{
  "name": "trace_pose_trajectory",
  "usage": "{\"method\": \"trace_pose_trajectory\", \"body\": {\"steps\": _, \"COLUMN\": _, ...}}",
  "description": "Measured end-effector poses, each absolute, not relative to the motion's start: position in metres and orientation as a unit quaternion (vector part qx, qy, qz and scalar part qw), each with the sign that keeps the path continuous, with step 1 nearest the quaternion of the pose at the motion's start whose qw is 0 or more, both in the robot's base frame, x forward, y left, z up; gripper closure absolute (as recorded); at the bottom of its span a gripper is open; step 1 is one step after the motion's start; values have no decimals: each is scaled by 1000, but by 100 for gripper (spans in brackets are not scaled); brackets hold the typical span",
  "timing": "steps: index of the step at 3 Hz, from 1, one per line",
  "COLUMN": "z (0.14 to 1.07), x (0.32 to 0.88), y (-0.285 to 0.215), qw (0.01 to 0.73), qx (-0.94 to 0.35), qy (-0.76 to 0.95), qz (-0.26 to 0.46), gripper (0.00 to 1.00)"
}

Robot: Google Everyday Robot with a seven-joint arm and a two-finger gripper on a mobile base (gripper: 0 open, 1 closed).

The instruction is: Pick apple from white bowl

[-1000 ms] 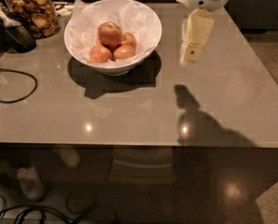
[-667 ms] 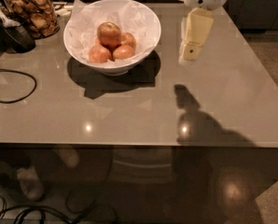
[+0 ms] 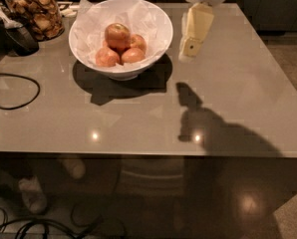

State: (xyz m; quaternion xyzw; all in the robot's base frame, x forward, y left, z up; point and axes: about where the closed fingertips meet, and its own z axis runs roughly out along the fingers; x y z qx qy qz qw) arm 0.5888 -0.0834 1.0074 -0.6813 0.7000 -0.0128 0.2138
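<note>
Four apples lie heaped in the white bowl (image 3: 158, 21) at the back left of the worktop (image 3: 238, 118). The apple (image 3: 117, 35) to be picked is the top one, resting on the three other apples (image 3: 119, 57) over the crinkled paper lining (image 3: 88, 29). None of them has shifted in the last second, and the bowl stands where it stood.

What has changed is the hand (image 3: 190, 48). A second ago it hung further out to the bowl's right. Now it has slid a little leftward, and its pale tip hangs just beside the bowl's right rim, above the worktop and touching nothing. Its shadow (image 3: 188, 98) on the worktop has crept the same way. Whether the hand is released or clenched I cannot tell. It carries no apple.

I judge this a small sideways drift, the start of the approach and not yet the reach. The hand is neither over the bowl nor down inside it, so the pick is all still to do. It must first clear the flared rim, then come over the top apple. The jar of brown snacks (image 3: 39, 14) and the black cable (image 3: 16, 91) at the left lie well away from that path.
</note>
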Motion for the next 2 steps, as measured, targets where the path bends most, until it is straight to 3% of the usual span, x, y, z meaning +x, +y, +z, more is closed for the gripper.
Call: {"method": "trace_pose_trajectory", "body": {"steps": 2, "z": 1026, "x": 622, "y": -56, "qw": 246, "qx": -693, "qy": 678, "qz": -16, "gripper": 0}}
